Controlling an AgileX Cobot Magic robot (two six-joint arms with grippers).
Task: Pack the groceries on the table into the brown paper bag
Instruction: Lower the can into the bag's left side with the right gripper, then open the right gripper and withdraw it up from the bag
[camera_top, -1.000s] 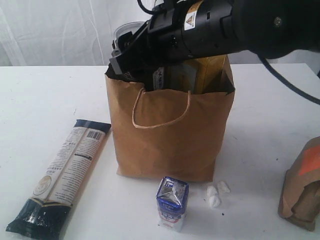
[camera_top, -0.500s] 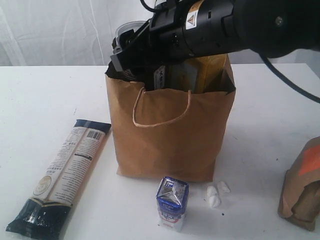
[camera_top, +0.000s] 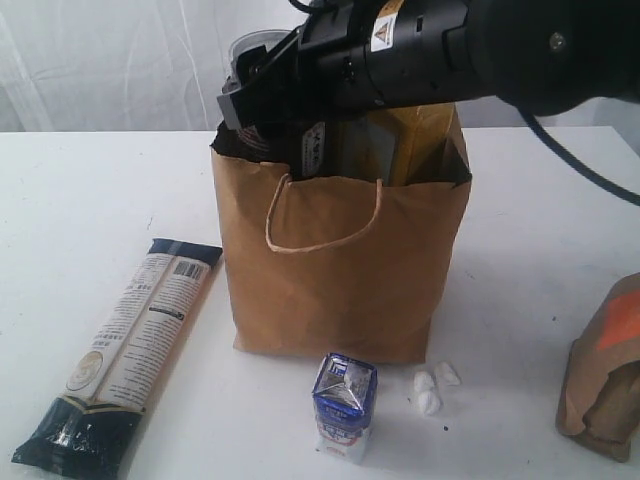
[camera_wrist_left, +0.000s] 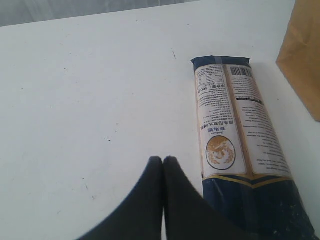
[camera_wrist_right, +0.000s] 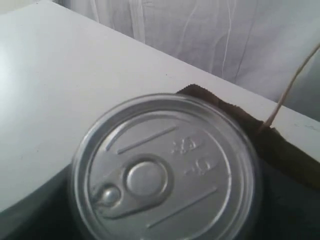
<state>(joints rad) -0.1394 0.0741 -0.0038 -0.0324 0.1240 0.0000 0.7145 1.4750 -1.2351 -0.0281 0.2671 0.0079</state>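
Groceries on your counter (camera_top: 90, 200): one long navy-cream packet (camera_top: 130, 340) with a barcode (camera_wrist_left: 241, 71), one small blue-white carton (camera_top: 345, 405), one brown pouch (camera_top: 605, 375). Your left fingers (camera_wrist_left: 147, 200) are closed; your right fingers (camera_top: 238, 110) grip one silver-topped can (camera_wrist_right: 165, 170).

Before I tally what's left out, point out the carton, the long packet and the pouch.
small blue-white carton (camera_top: 345, 425), exterior view, front face
long navy-cream packet (camera_top: 130, 345), exterior view, cream middle
brown pouch (camera_top: 600, 400), exterior view, brown lower side

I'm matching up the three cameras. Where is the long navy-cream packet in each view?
Exterior view: the long navy-cream packet lies flat on the table, lower left, left of the brown paper bag.
Left wrist view: it lies beside the shut tool, with the bag's corner past its far end.
Right wrist view: not in it; the silver-topped can fills the picture.
Shared landmark: the bag, whose ragged rim shows behind the can.
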